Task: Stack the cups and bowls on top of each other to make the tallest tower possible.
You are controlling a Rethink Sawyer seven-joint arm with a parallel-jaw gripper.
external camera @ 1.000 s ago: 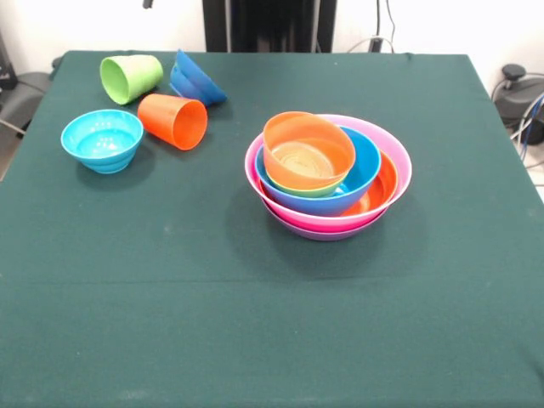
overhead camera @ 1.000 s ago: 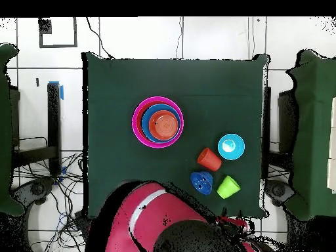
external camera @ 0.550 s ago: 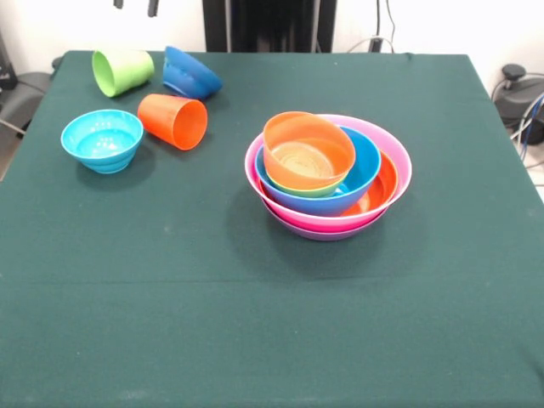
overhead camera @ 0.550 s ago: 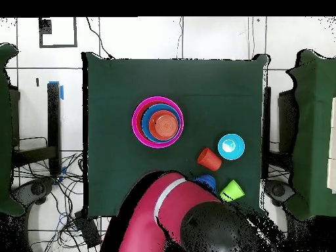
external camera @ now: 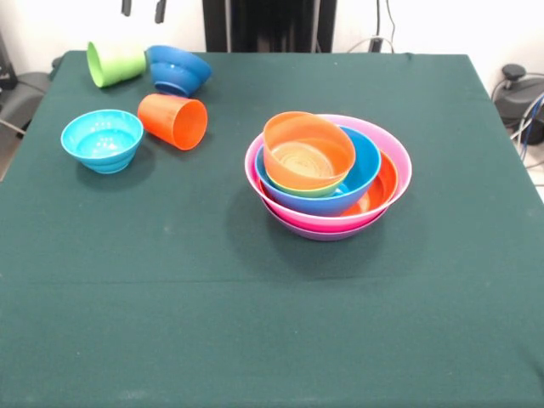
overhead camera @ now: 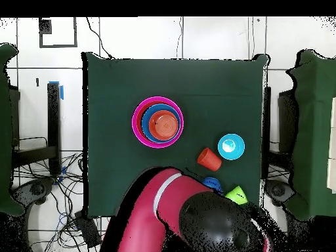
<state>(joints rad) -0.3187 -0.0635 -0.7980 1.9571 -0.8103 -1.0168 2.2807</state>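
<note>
We judge the step in hand to be the reach for one of the loose pieces at the far corner of the green-clothed desk (external camera: 280,323). The tower (external camera: 328,174) is a nested pile: a wide glossy pink plastic bowl (external camera: 398,161) over a purple one, with large orange and blue bowls inside, and a small orange bowl (external camera: 308,150) tilted on top above a lime green rim.

The end effector (external camera: 142,8) shows only as two dark tips at the top edge of the front view, parted with a clear gap between them, so we read it as released. It holds nothing and touches nothing we can see. In the overhead view the red arm (overhead camera: 164,210) covers it.

Directly below the end effector lie the lime green plastic tumbler (external camera: 115,63), on its side, and the small dark blue plastic bowl (external camera: 177,70), tipped, just beside each other. Further off on the same side lies the orange plastic tumbler (external camera: 173,121), also on its side, and near it the small light blue plastic bowl (external camera: 102,140) stands upright. The tower sits well apart from the end effector, toward the desk's middle.

Next, we think, the end effector must come down over the green tumbler or the blue bowl. Either sits awkwardly for a top grasp and could roll when nudged.
</note>
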